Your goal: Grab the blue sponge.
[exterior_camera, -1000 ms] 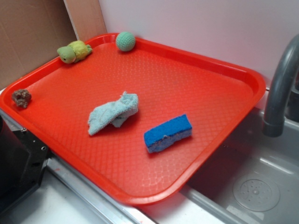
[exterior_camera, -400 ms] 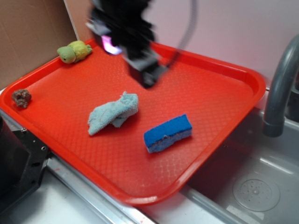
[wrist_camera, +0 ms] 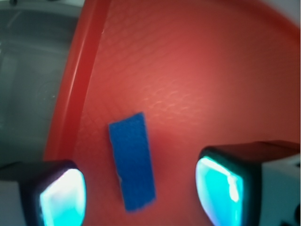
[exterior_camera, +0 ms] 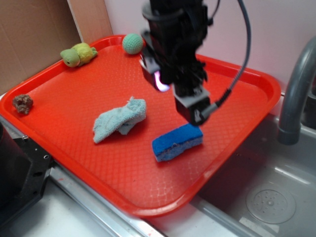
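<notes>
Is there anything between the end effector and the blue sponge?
No. In the wrist view the blue sponge lies on bare red tray between the open end effector fingers, with nothing in the way.

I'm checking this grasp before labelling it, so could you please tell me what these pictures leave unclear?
- Gripper: in the wrist view its fingers are blurred and cut off by the bottom edge; in the exterior view the arm hides its opening.
- Sponge: the exterior view leaves the gap above it unclear; the wrist view shows only its top.
- Tray: the arm hides part of its far side in the exterior view.
</notes>
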